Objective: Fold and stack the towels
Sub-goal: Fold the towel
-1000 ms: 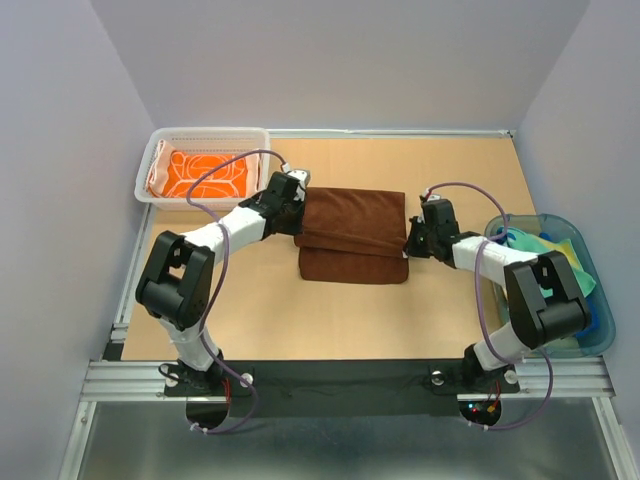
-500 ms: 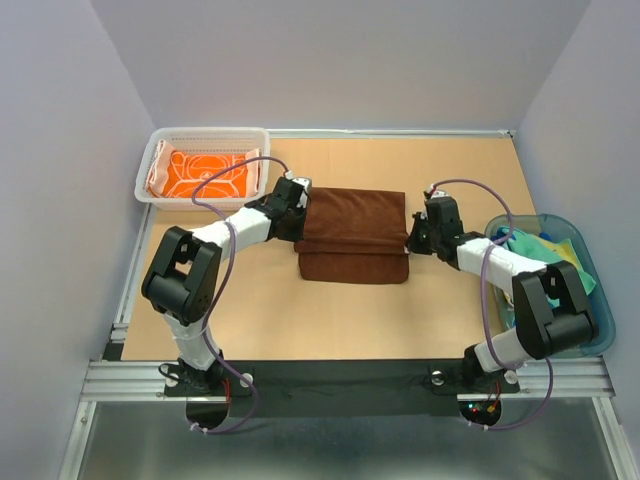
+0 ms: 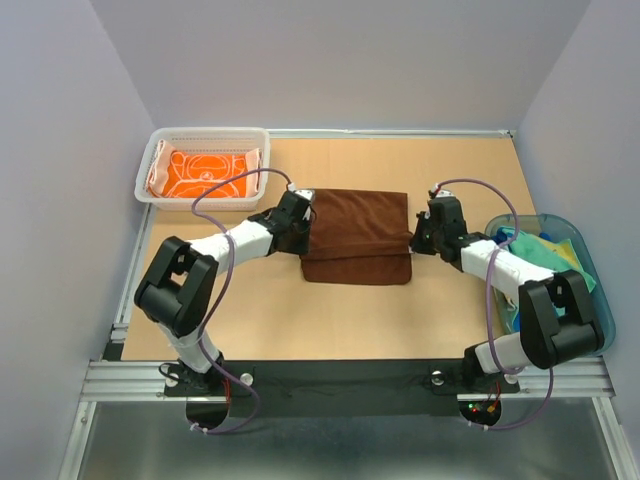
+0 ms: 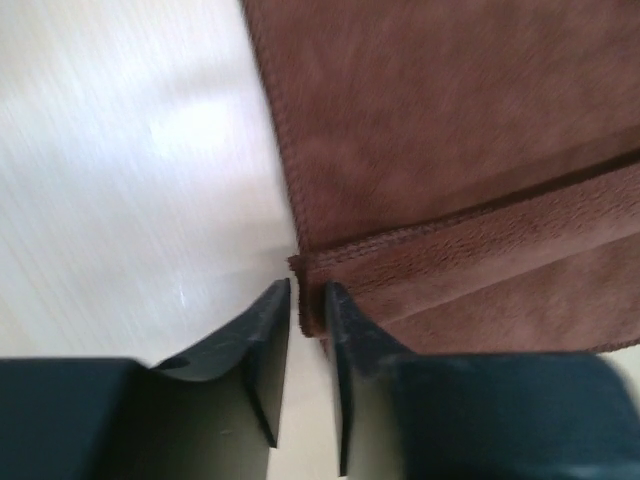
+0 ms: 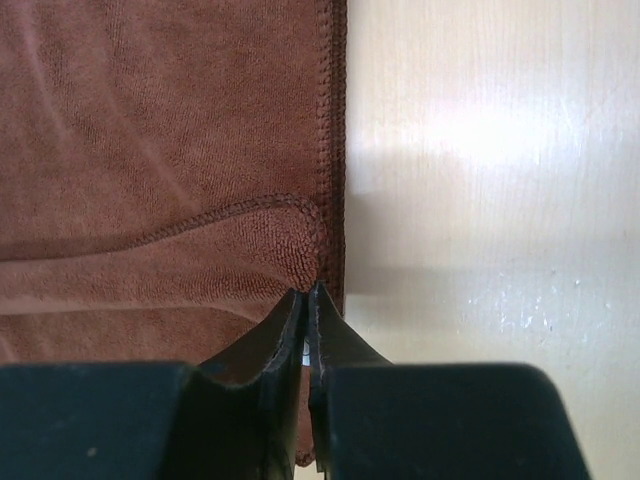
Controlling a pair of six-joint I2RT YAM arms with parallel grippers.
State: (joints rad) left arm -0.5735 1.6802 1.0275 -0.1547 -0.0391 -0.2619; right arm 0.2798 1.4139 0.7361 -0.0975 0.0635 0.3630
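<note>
The brown towel (image 3: 357, 235) lay folded in the middle of the table (image 3: 350, 330). The left gripper (image 4: 307, 292) sat at its left end, jaws a little apart around the corner. The right gripper (image 5: 305, 292) sat at the right end, jaws almost closed. One at each end probably made the fold lie straight. The right fingers hid whether any cloth was pinched.

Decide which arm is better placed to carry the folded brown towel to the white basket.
Probably left. The left gripper sits at the brown towel's left edge, the side facing the white basket at the far left. The right gripper is at the opposite edge, beside the blue tub.
</note>
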